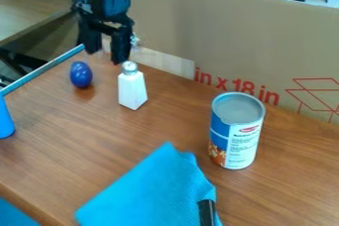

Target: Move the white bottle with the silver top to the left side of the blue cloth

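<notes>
Gripper [104, 56]: camera view, and its fingers are apart, nothing grasped!
Salt shaker [132, 91]: upright, close by the gripper, unheld.
Blue egg [81, 75]: near the gripper, unlifted.
Can [237, 133], cloth [152, 190]: well apart from the gripper, both ungrasped.

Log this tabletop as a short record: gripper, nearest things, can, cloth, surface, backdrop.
gripper: black gripper, pointing down near the table's far edge, fingers apart, nothing seen between them
nearest things: blue egg-shaped object and white shaker with grey cap, standing upright
can: blue-and-white can, upright, to the right of the shaker in the view
cloth: blue cloth, in front, black object at its right edge
surface: brown wooden table
backdrop: cardboard panel with red print
</notes>
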Robot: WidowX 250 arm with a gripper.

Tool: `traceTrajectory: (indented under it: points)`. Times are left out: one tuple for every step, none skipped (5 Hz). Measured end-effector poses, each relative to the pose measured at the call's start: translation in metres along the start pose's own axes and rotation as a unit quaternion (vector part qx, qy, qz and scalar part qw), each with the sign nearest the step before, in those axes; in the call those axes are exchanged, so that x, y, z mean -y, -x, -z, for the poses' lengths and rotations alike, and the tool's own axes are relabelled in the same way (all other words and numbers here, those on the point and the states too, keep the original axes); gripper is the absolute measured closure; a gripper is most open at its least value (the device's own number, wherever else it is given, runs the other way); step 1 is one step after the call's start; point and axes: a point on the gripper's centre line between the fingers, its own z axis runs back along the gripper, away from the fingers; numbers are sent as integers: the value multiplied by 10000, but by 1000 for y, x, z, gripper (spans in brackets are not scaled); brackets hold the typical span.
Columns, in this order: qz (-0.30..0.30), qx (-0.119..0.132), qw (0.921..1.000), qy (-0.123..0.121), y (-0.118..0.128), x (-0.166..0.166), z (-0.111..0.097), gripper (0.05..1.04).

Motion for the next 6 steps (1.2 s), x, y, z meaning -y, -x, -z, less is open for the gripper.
traceTrajectory:
  points:
    - [85,-32,9999,-116,-6,5,8,83]
    - [160,-135,9998,-71,-11,8,20,83]
    - [202,-206,9996,-68,-14,9,28,83]
    - [315,-264,9991,-118,-20,12,33,83]
    - [475,-500,9976,-113,-23,9,45,83]
    - [504,-428,9977,-167,-26,9,47,135]
